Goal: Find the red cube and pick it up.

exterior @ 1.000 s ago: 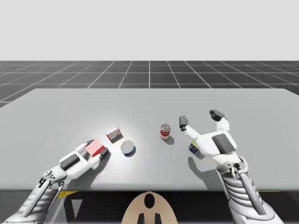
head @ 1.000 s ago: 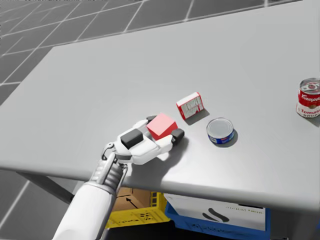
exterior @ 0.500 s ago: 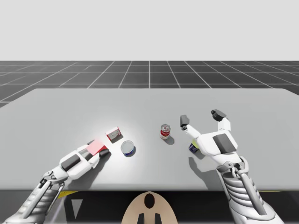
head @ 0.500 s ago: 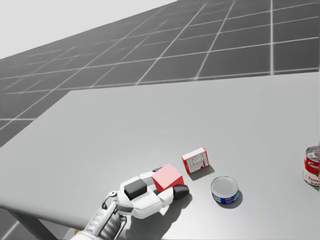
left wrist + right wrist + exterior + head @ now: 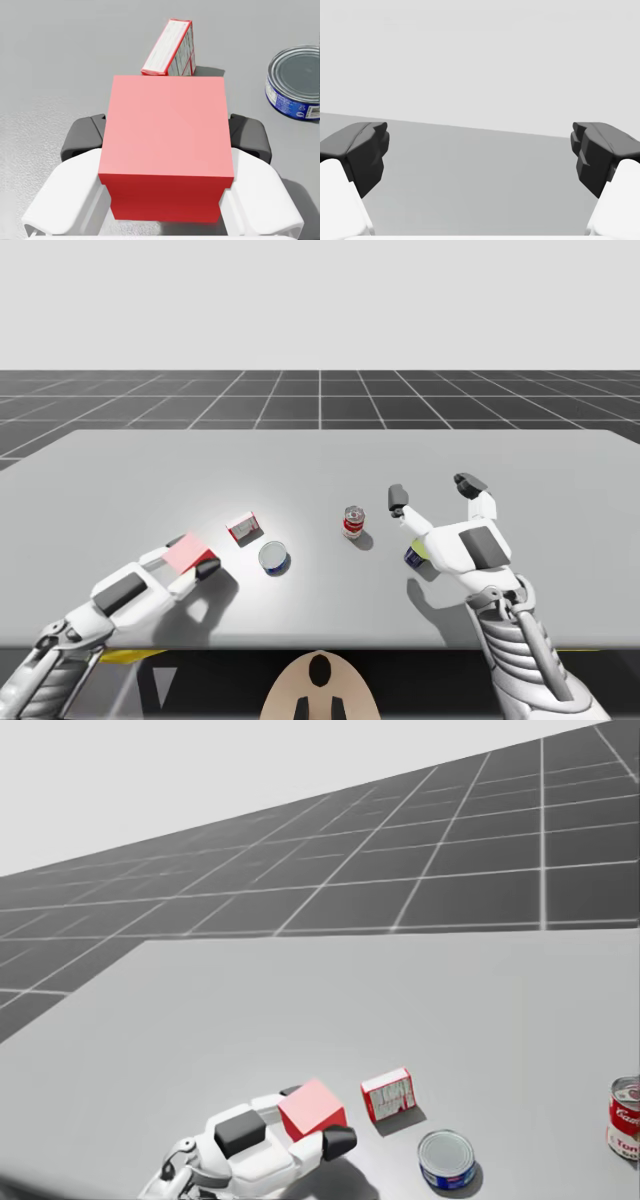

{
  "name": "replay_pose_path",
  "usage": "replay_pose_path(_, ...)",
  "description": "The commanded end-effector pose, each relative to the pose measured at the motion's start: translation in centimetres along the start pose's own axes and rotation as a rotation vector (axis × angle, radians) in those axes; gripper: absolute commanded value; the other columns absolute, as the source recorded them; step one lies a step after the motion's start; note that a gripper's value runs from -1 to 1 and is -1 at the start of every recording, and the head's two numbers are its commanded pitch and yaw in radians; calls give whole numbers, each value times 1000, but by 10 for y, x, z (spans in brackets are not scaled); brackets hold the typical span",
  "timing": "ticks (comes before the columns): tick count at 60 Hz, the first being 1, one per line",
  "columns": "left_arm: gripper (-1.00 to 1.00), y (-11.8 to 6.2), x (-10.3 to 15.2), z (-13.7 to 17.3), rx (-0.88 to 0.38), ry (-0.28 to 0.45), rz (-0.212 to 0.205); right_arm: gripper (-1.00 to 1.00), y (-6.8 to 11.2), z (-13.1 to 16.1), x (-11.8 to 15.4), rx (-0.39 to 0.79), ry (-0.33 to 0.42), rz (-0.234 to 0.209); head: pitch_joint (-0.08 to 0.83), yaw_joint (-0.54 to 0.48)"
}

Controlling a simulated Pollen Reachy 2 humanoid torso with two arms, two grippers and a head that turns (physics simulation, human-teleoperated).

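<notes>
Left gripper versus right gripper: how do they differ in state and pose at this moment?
The left gripper is shut on the red cube, a finger on each side; the right gripper is open and holds nothing. The left gripper has a red-and-white box just ahead; the right gripper faces bare table. Both are white with dark fingertips.
</notes>
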Motion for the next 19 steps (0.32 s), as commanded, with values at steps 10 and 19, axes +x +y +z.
replay_pose_path(10,1000,14,94,29,128,-162,-140,-1000,-1,2,-1,23,-10,-1,337,446)
replay_pose_path(19,1000,11,164,55,213,-364,-192,-1000,-1,2,-3,28,-8,11,326,439)
